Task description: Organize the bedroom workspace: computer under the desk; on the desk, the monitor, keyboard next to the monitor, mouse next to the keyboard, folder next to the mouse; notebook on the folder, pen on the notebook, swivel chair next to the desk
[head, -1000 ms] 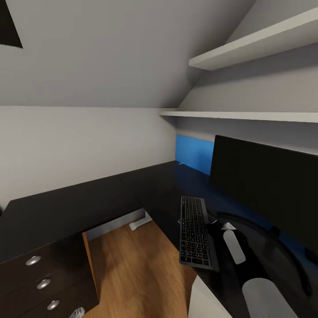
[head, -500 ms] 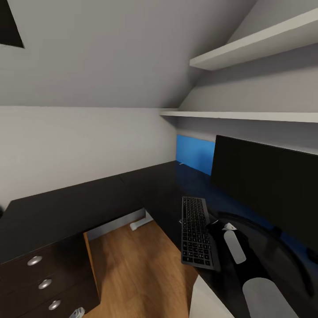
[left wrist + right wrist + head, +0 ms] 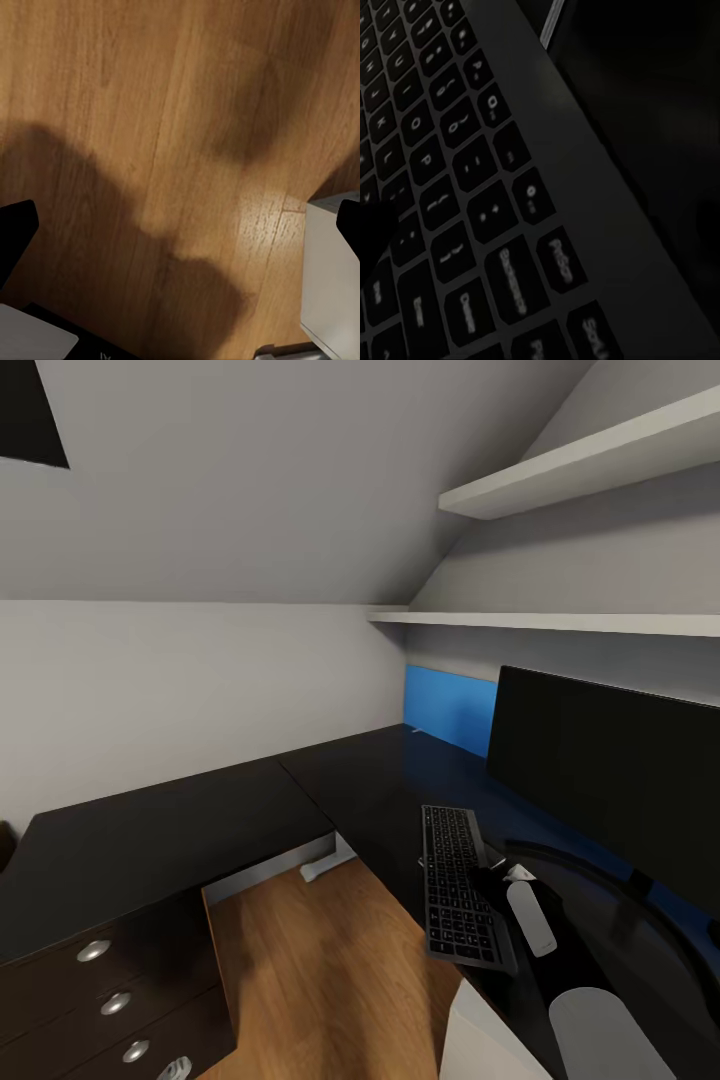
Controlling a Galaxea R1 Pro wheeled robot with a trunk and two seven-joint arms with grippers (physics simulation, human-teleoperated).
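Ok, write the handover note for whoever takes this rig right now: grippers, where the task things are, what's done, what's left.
Right gripper: at the keyboard's near right edge; whether it grips cannot be told, the right wrist view is dark keys close up.
Left gripper: open, over bare wooden floor.
Monitor: upright on the desk, at its right wing.
Keyboard: on the desk in front of the monitor, near end overhanging the desk edge.
Done: monitor on the desk; keyboard beside it, not yet squared.
Left: mouse, folder, notebook, pen and swivel chair still to be located and placed.
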